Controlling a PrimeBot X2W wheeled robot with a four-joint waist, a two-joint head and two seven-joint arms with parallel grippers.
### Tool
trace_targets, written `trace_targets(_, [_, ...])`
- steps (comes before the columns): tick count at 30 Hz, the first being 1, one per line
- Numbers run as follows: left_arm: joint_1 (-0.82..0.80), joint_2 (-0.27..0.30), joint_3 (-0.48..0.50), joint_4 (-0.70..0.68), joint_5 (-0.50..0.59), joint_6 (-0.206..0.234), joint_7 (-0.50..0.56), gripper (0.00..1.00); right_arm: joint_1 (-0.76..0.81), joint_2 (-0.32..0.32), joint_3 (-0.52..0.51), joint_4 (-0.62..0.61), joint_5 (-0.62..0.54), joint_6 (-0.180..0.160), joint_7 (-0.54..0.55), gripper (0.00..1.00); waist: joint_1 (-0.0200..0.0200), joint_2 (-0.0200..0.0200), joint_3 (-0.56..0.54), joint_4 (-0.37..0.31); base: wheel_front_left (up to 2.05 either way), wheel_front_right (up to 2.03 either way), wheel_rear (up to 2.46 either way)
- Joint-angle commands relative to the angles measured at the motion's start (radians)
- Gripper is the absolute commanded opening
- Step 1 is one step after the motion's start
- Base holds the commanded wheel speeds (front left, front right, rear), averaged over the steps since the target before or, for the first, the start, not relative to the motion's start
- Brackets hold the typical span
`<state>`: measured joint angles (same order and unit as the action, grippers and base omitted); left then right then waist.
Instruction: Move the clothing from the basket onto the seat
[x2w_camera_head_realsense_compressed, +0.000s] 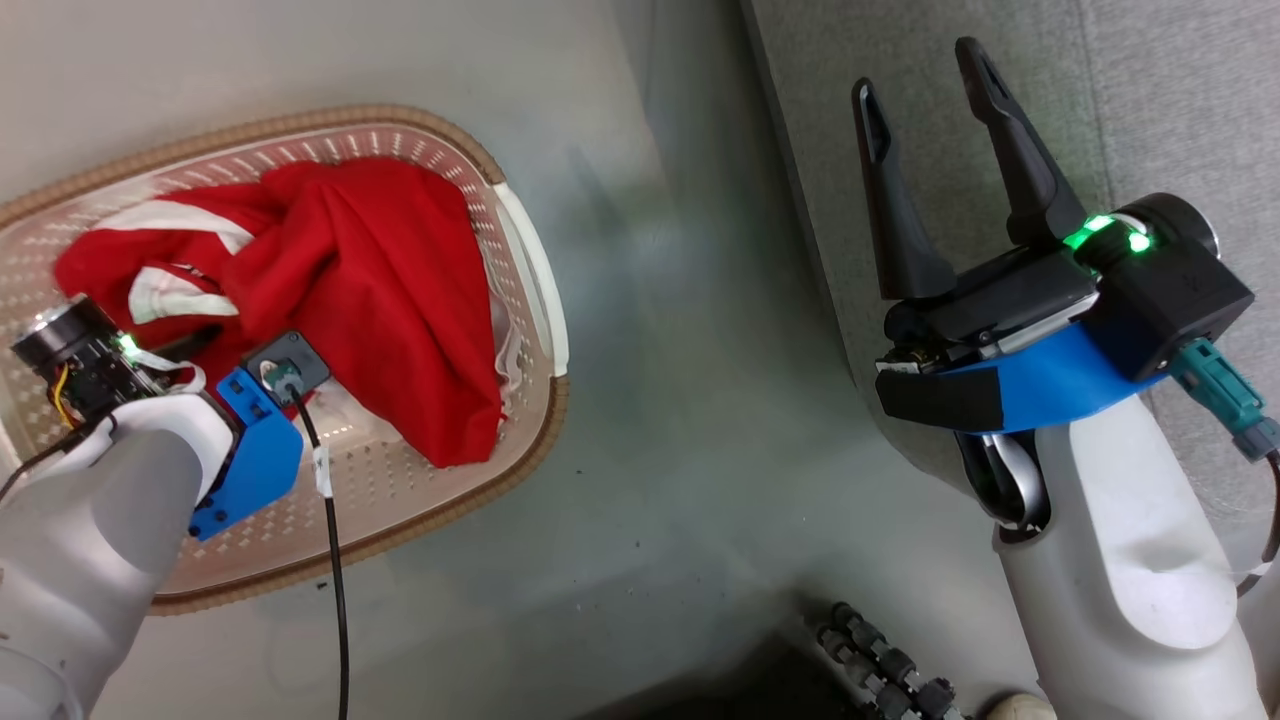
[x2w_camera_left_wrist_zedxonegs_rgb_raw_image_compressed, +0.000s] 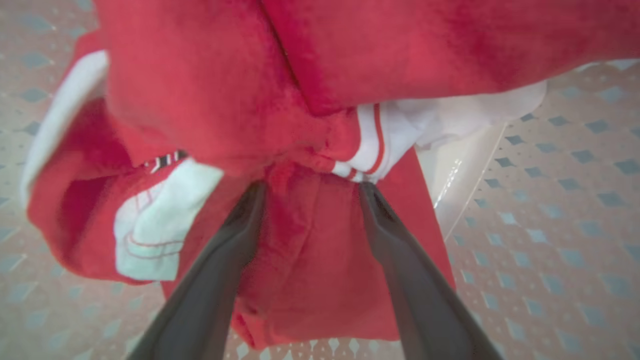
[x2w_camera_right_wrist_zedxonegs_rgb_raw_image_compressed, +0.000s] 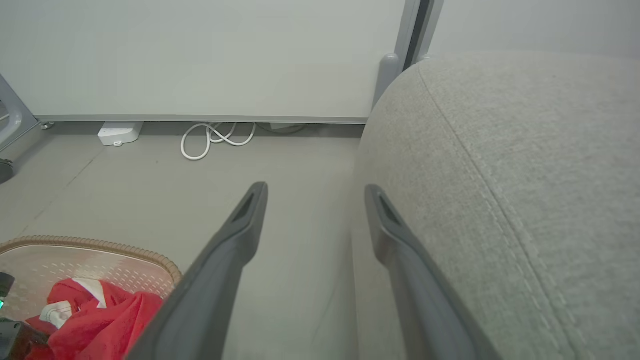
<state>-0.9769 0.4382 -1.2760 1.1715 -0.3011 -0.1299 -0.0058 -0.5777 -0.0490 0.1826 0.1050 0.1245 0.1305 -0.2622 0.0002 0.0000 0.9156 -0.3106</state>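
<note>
Clothing (x2w_camera_head_realsense_compressed: 370, 260) looks soft, light; we'd pinch the bunched fold between left gripper's (x2w_camera_left_wrist_zedxonegs_rgb_raw_image_compressed: 311, 189) wide-apart jaws; right gripper (x2w_camera_head_realsense_compressed: 920, 70) also wide, empty.

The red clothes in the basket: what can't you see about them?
- How many pieces there are: in the head view the clothing is one bunched heap.
- The bottom of the basket beneath the heap: in the head view the fabric covers it.
- Whether the left gripper touches the fabric: the left wrist view is blurred up close.
</note>
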Motion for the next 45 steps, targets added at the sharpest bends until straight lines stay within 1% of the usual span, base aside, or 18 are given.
trace_targets(1, [-0.016,0.006,-0.003,0.0,-0.004,-0.001,0.007,1.0,-0.019,-0.003,-0.002,-0.007,0.005,0.0,-0.004,1.0,-0.0002,0.0,0.025,-0.009,0.0,0.0,0.0])
trace_targets(9, [-0.057,0.026,-0.007,0.011,0.006,-0.001,0.082,1.0,-0.02,-0.003,-0.014,-0.046,0.007,0.0,-0.004,1.0,-0.0002,0.0,0.099,-0.027,0.0,0.0,0.0])
trace_targets(17, [-0.064,0.017,-0.008,0.023,0.006,-0.001,0.15,0.99,-0.016,-0.003,-0.038,-0.05,0.006,0.0,-0.002,1.0,-0.0002,0.0,0.124,-0.025,0.0,0.0,0.0])
trace_targets(18, [-0.065,0.017,-0.008,0.021,0.009,-0.001,0.154,0.33,-0.017,-0.003,-0.039,-0.05,0.004,0.0,-0.002,1.0,-0.0002,0.0,0.124,-0.024,0.0,0.0,0.0])
trace_targets(19, [-0.066,0.016,-0.008,0.02,0.009,-0.001,0.154,0.0,-0.017,-0.003,-0.039,-0.051,0.004,0.0,-0.002,1.0,-0.0002,0.0,0.125,-0.024,0.0,0.0,0.0])
trace_targets(25, [-0.044,-0.005,-0.009,0.031,0.016,-0.004,0.173,0.0,-0.025,-0.003,-0.045,-0.046,-0.002,0.0,-0.002,1.0,-0.0002,0.0,0.12,-0.017,0.0,0.0,0.0])
trace_targets(30, [-0.043,-0.03,-0.008,0.044,-0.004,-0.003,0.145,0.0,-0.025,-0.004,-0.055,-0.039,-0.008,0.0,-0.002,1.0,-0.0002,0.0,0.094,-0.004,0.0,0.0,0.0])
trace_targets(37, [-0.03,-0.09,-0.006,0.051,-0.035,-0.001,0.077,0.0,-0.003,-0.003,-0.065,-0.028,-0.029,0.0,-0.003,1.0,-0.0002,0.0,0.017,0.036,0.0,0.0,0.0])
trace_targets(45, [-0.004,-0.151,0.0,0.055,-0.079,-0.001,-0.03,0.0,0.025,-0.003,-0.083,-0.004,-0.058,0.0,-0.003,1.0,-0.0002,0.0,-0.107,0.09,0.0,0.0,0.0])
